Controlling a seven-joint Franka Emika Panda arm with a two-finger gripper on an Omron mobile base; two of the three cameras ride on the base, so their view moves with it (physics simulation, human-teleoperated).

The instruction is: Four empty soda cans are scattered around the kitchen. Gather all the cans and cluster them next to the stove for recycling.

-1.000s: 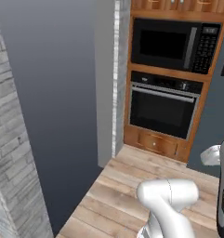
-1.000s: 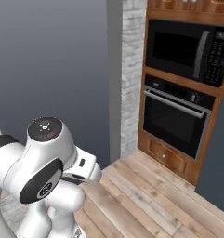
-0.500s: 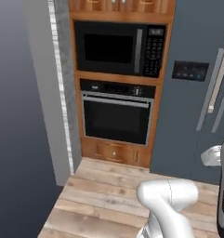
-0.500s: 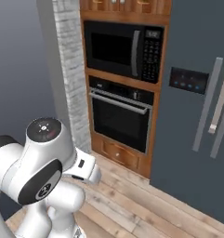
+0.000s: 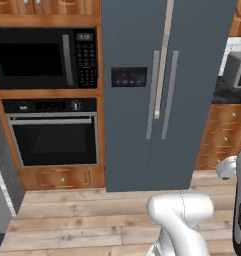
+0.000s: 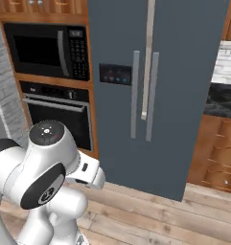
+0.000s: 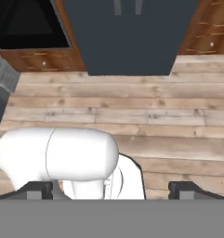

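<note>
Here the gripper point(image 7: 112, 189) hangs over the wood plank floor point(image 7: 132, 111) of the kitchen point(image 5: 92, 220), its jaws spread wide apart, one dark fingertip point(image 7: 39, 189) far out at each side of the hand view and nothing clasped between them.

Ahead of the hand and off to its left, a strip of grey-white brick wall point(image 6: 3, 95) ends the cabinet run. Next to it a tall wooden cabinet holds a black microwave point(image 5: 44, 57) above and a black built-in wall oven point(image 5: 54, 137) below, with a wooden drawer point(image 5: 62, 178) beneath the oven. In the hand view the oven's dark glass door sits beyond the left fingertip.

Straight ahead of the hand, past several floor planks, stands a slate-grey double-door refrigerator point(image 5: 162, 90), touching the oven cabinet on its left side. A small dark control panel point(image 5: 128, 77) sits on its left door, and long pale upright handles point(image 5: 152, 95) flank the seam between the doors.

Ahead and to the hand's right are brown wooden base drawers point(image 5: 224, 135) under a black marble counter point(image 5: 229, 95). A silver appliance point(image 5: 238, 70), cut by the picture's edge, stands on that counter against white brick.

Where the soda cans and the stove lie relative to the hand cannot be told.
</note>
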